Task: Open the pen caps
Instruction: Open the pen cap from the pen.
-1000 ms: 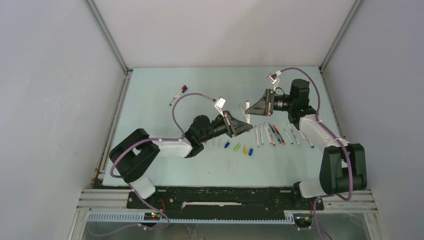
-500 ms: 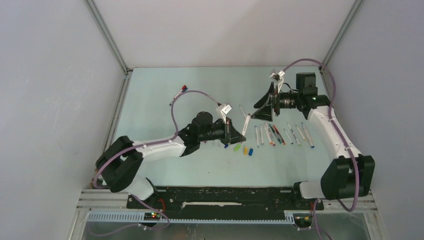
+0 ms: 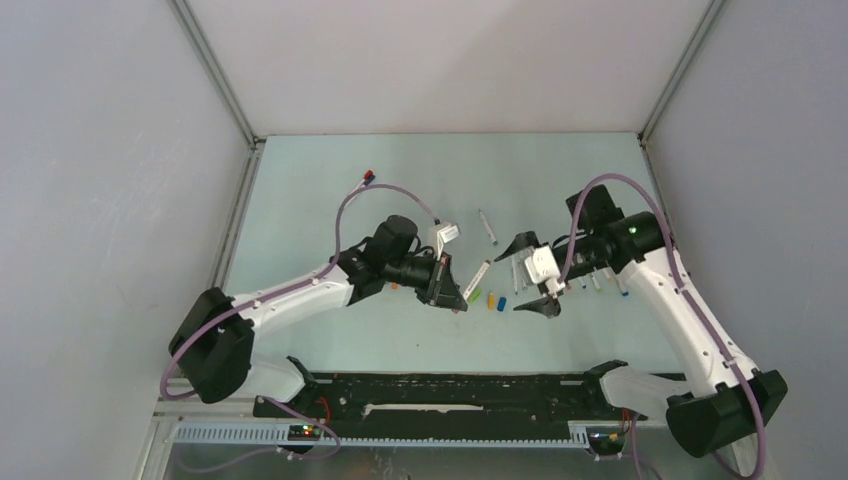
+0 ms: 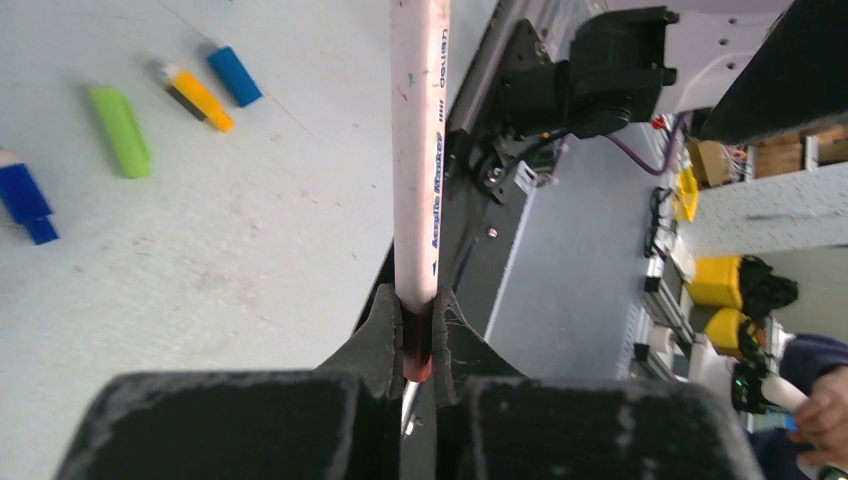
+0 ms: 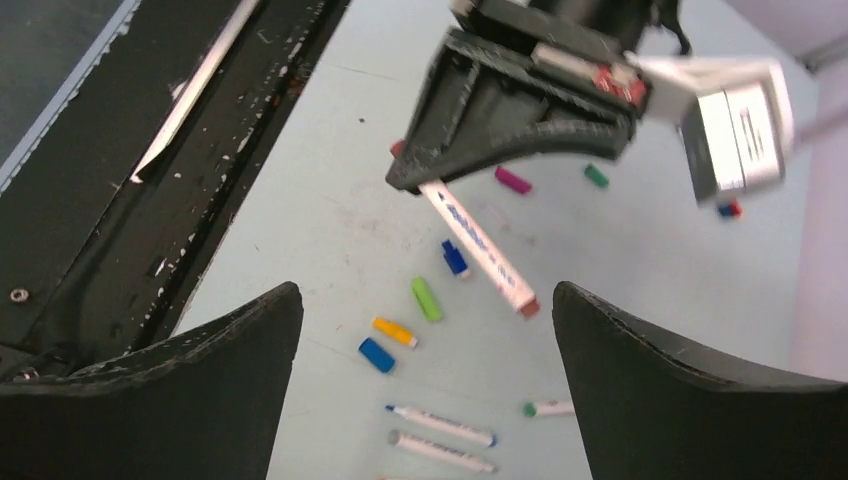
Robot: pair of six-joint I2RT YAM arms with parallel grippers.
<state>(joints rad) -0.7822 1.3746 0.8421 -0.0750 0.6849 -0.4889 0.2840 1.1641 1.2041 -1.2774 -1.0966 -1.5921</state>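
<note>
Several loose caps [image 5: 427,298] lie on the tabletop [image 3: 330,180] between the arms. Left tool [image 4: 418,345] is clamped on a white pen [image 4: 419,150] by its red end; right tool [image 5: 425,375] stands wide apart, holding nothing.

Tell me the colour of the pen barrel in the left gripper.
White pen barrel; clearest in the left wrist view.

Robotics lab: white-walled enclosure [image 3: 100,200], aluminium frame [image 3: 215,75], yellow storage bins [image 4: 715,280] beyond.
</note>
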